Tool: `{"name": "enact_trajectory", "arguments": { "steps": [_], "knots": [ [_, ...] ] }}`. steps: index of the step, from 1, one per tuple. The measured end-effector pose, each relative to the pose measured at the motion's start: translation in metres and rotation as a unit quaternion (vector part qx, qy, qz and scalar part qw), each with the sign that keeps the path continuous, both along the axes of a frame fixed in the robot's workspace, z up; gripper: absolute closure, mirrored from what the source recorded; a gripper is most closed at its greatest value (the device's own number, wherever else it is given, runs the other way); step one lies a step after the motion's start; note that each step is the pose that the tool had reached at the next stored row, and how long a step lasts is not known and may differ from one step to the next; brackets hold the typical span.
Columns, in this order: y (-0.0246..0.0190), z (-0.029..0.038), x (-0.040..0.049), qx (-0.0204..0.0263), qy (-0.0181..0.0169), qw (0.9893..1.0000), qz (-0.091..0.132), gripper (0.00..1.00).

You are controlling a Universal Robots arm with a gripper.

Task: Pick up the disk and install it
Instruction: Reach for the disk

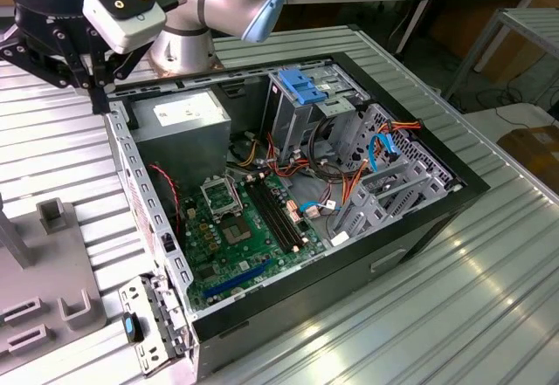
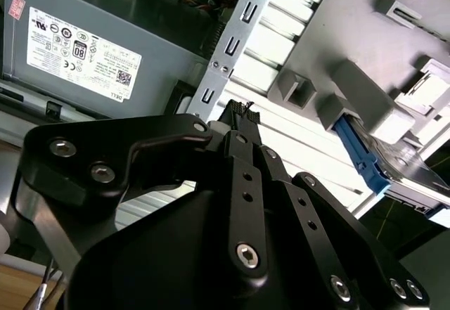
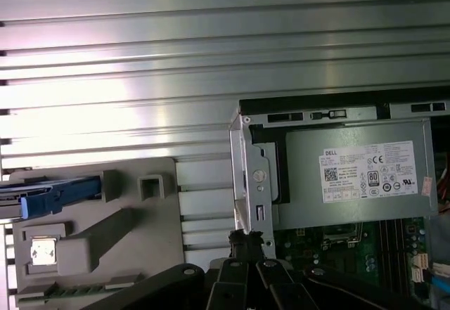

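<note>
From my station, I judge the job has barely begun: neither the pick-up nor the fitting is done. The gripper point(image 1: 98, 97) hangs over the rear corner of the open computer case point(image 1: 349, 285), at about eleven o'clock of the case in the exterior view, just above the thin metal edge beside the power supply point(image 1: 179, 127). In both wrist views its two fingers come together at the tip point(image 2: 238, 113) point(image 3: 246, 238). I read the jaws as closed, or all but closed, with nothing between them.

The disk point(image 2: 383, 166) is not in the machine. It lies in the grey holder point(image 3: 133, 243) on the ribbed table, outside the case, with a bright blue rail along its edge; the first wrist view shows that rail point(image 3: 53, 194) poking out past one of the holder's blocks. In the exterior view the holder point(image 1: 52, 280) sits at about eight o'clock of the case, well apart from the gripper.

Inside the case, the metal drive cage point(image 1: 301, 114) stands at about one o'clock. As I read it, the whole task is left: the disk is untouched and nothing has been carried towards the cage.
</note>
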State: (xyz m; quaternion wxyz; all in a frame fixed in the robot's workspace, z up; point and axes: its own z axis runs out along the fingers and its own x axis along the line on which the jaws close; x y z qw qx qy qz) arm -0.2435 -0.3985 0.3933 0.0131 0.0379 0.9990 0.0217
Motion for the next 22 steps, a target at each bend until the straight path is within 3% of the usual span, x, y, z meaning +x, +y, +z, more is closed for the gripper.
{"name": "enact_trajectory", "arguments": {
  "steps": [22],
  "knots": [
    [0.0001,0.0000,-0.0340,0.0000,0.0000,1.0000,0.000,0.89]
  ]
}}
